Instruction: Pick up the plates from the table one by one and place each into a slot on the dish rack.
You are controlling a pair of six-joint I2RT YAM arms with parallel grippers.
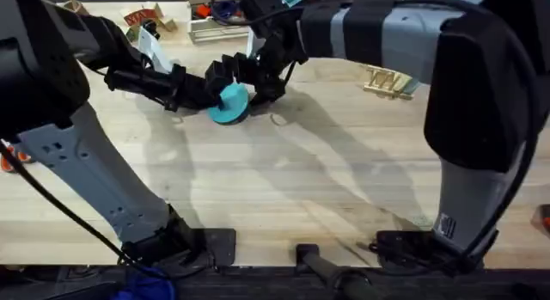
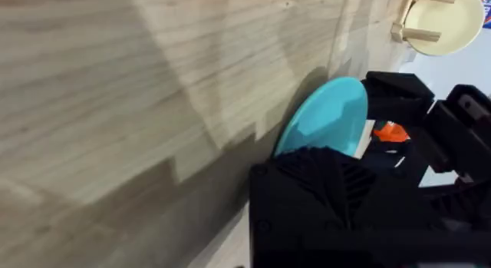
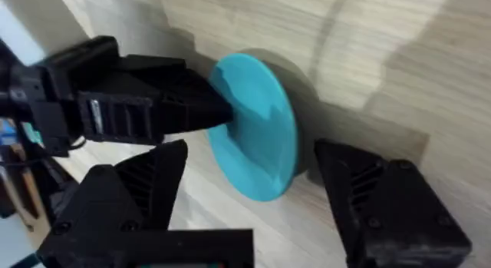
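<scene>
Two grippers are crowded around one turquoise plate in the upper middle of the overhead view, a bit left of centre, on the light wood table. The plate isn't lying flat; it's tipped up on its edge, which you can see best from the right wrist camera, where it stands as a tilted disc with its shadow on the planks behind it.

The left gripper comes in from the left side of the overhead frame and has the plate pinched at its rim. In the right wrist view its black fingers come to a point right at the plate's left edge, pressed together on it. From the left wrist camera the plate pokes out past the gripper's own black body.

The right gripper reaches in from the upper right and sits just to the right of the plate in the overhead. Its fingers are spread wide: in its own camera one finger is at lower left and the other at lower right, with the plate's lower edge hanging in the gap between them. I can't tell if either finger actually touches it.

Far over at the upper right of the overhead, well apart from all this, is the wooden dish rack. The left wrist view catches it in its top right corner with a cream plate standing in it.
</scene>
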